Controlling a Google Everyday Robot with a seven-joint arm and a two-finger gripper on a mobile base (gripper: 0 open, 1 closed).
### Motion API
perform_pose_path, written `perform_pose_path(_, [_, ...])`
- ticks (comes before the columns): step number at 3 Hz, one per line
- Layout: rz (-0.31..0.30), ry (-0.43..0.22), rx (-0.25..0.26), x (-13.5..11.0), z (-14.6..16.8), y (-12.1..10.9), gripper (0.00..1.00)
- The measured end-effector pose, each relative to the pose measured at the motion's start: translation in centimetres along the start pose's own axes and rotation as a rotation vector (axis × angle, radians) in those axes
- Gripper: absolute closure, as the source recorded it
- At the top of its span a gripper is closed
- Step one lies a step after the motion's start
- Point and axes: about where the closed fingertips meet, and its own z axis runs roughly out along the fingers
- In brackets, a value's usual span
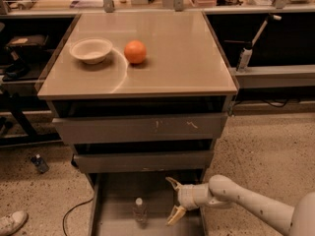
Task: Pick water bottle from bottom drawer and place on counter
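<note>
The water bottle (140, 210), clear with a white cap, stands upright on the floor of the open bottom drawer (114, 195). My gripper (174, 199) is open inside the drawer, to the right of the bottle and apart from it, fingers pointing left. The counter (167, 53) is the glossy beige top of the cabinet, with a faint curved arc.
A white bowl (91, 49) and an orange ball (135, 51) sit on the counter's left part. A small dark bottle (39, 163) stands on the floor at left, and a white nozzle bottle (244, 57) on a metal ledge at right. A shoe (11, 222) shows at bottom left.
</note>
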Motion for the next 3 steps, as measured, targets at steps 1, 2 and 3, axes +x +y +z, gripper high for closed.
perform_pose_path(1, [-0.008, -0.001, -0.014, 0.1, 1.1, 0.4, 0.0])
perform_pose_path(2, [-0.037, -0.035, -0.057, -0.3, 5.2, 0.8, 0.0])
perform_pose_path(3, [-0.068, -0.063, -0.089, -0.8, 8.2, 0.5, 0.0])
